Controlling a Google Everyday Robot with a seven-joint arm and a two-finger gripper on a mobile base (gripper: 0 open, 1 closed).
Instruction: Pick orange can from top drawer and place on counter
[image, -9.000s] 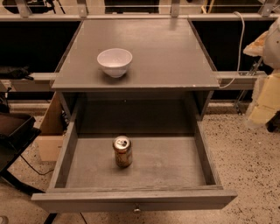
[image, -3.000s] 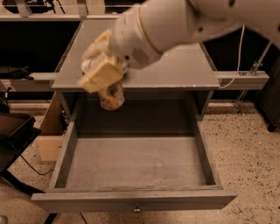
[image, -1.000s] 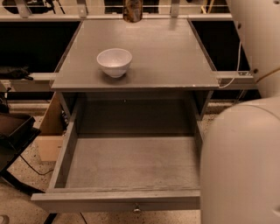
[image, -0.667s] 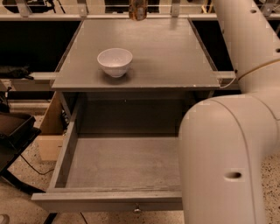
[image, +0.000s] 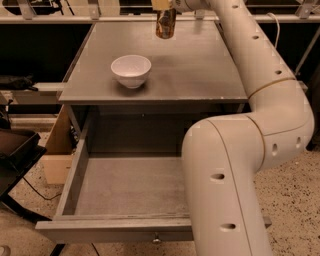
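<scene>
The orange can (image: 166, 26) hangs at the top of the camera view, over the far part of the counter (image: 200, 65). Its base is clear of the surface. My gripper (image: 163, 5) is at the top edge, mostly cut off, and grips the can from the side. The top drawer (image: 125, 187) stands pulled out below the counter with nothing on its grey bottom; its knob (image: 156, 239) shows on the front. My arm's thick white links (image: 230, 165) cover the drawer's right side.
A white bowl (image: 131, 70) sits on the counter's left half, nearer to me than the can. A cardboard box (image: 55, 150) and a black object (image: 15, 150) stand left of the cabinet. Speckled floor lies to the right.
The can was in the drawer, then lifted out and carried to the counter's far edge. In the last second it came lower and slightly right, and the arm swung across the right side.
</scene>
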